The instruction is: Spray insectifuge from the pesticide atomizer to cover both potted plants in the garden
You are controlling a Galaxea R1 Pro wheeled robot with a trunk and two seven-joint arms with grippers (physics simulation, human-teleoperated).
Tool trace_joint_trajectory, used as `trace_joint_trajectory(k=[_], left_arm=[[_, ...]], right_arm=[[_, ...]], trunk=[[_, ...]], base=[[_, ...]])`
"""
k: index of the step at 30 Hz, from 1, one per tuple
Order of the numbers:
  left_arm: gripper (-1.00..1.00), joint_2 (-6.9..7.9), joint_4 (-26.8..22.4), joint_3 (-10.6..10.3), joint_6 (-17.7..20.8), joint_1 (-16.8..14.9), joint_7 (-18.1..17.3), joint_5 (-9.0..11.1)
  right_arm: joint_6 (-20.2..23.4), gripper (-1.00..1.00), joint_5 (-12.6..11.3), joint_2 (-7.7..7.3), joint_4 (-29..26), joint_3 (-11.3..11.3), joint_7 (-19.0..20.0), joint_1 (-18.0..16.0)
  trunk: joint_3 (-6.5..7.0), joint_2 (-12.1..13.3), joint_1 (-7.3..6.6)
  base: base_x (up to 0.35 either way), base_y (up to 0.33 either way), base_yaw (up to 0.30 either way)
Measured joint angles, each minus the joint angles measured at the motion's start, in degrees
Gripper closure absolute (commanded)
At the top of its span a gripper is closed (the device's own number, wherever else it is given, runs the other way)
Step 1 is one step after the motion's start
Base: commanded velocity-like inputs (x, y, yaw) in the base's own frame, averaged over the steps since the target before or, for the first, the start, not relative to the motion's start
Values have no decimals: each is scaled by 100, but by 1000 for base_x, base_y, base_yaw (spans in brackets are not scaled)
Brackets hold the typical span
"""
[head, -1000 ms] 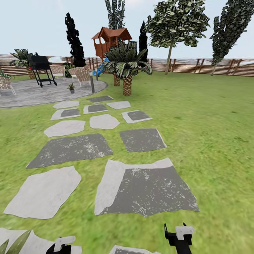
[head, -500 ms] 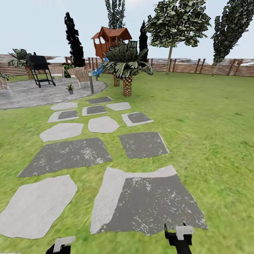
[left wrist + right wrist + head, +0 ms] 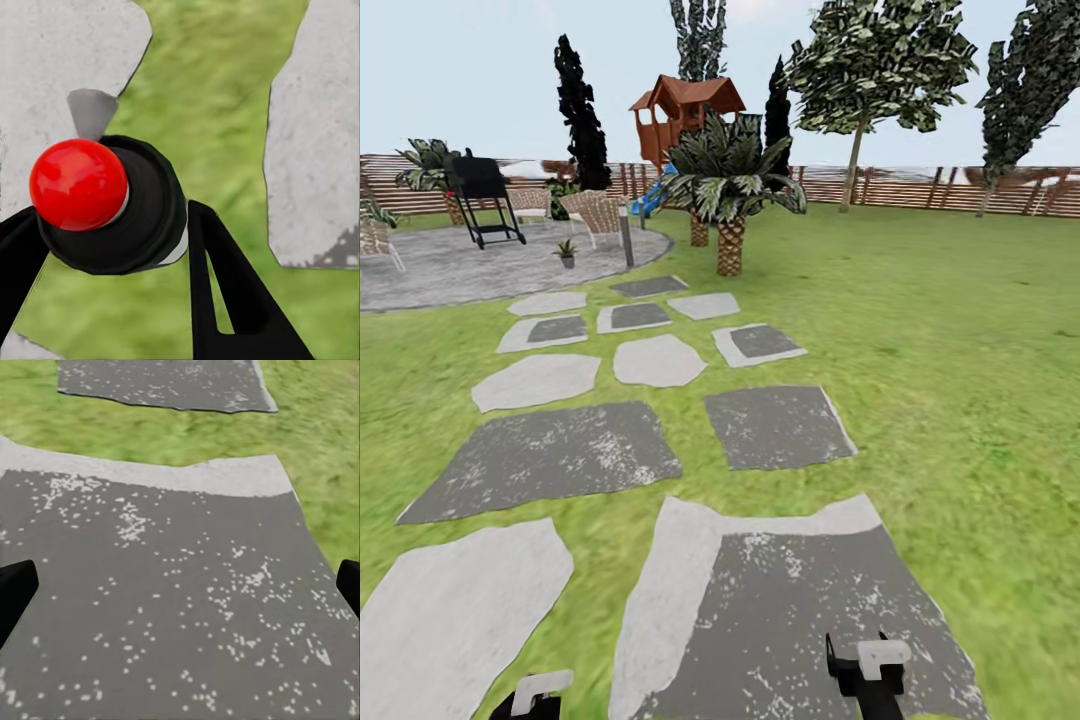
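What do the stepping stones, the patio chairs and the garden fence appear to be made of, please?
The stepping stones look like flat matte stone, pale or dark grey with white speckles. The patio chairs seem woven wicker, judging by their tan lattice. The fence looks like brown wooden slats.

A black grill (image 3: 482, 196) and wicker chairs (image 3: 592, 212) stand before a red-roofed playhouse (image 3: 682, 122) beyond a palm (image 3: 730, 190).

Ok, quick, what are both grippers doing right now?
Left gripper: cannot tell; fingers flank a red-topped black knob.
Right gripper: open, empty, above a grey stepping stone.
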Motion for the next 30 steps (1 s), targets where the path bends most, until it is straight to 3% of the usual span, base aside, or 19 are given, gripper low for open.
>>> trace_joint_trajectory(k=[30], left_arm=[[100,0,0,0,-6,0,0,0]], right_arm=[[0,-100,0,0,70,0,0,0]], trunk=[[0,0,0]], base=[[340,0,200]])
